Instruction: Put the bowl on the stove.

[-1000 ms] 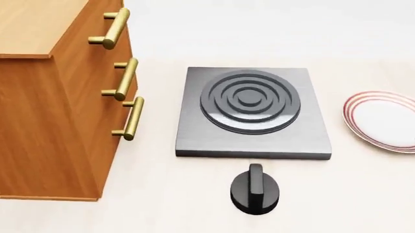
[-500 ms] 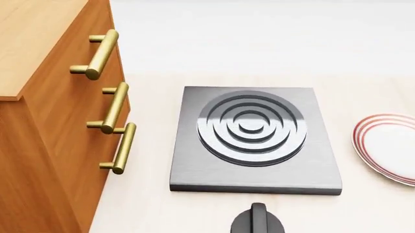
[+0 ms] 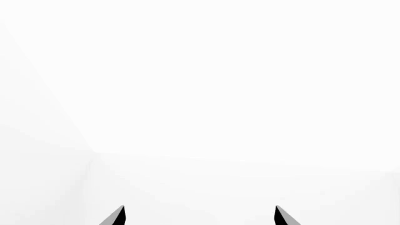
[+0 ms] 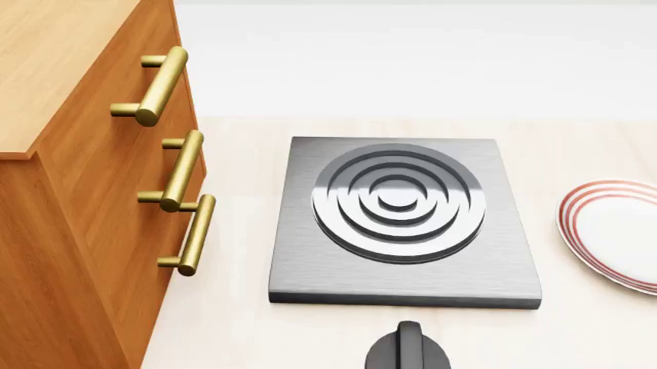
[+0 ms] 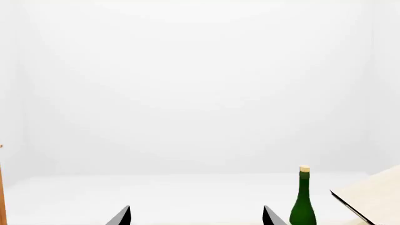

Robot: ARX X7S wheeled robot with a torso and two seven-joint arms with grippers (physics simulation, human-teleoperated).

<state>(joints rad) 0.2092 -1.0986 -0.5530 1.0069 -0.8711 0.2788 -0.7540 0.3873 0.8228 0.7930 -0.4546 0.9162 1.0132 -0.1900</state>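
Observation:
The stove (image 4: 308, 261), a square dark grey plate with a round ringed burner, lies in the middle of the pale table in the head view. The bowl is out of view in every frame. Neither arm shows in the head view. In the left wrist view my left gripper (image 3: 200, 216) shows only two dark fingertips (image 3: 119, 216) set wide apart against blank white, nothing between them. My right gripper (image 5: 196, 217) likewise shows two spread fingertips (image 5: 123, 217) with nothing between them, facing open white space.
A wooden drawer cabinet (image 4: 82, 231) with three brass handles (image 4: 165, 84) stands left of the stove. A white plate with red rings (image 4: 616, 234) lies at the right edge. A black knob (image 4: 408, 352) sits in front of the stove. A green bottle (image 5: 303, 199) and a table edge (image 5: 368, 197) appear in the right wrist view.
From one second ago the head view shifted, so the stove, cabinet and plate slid lower and nearer in the picture; since half a second ago nothing has moved.

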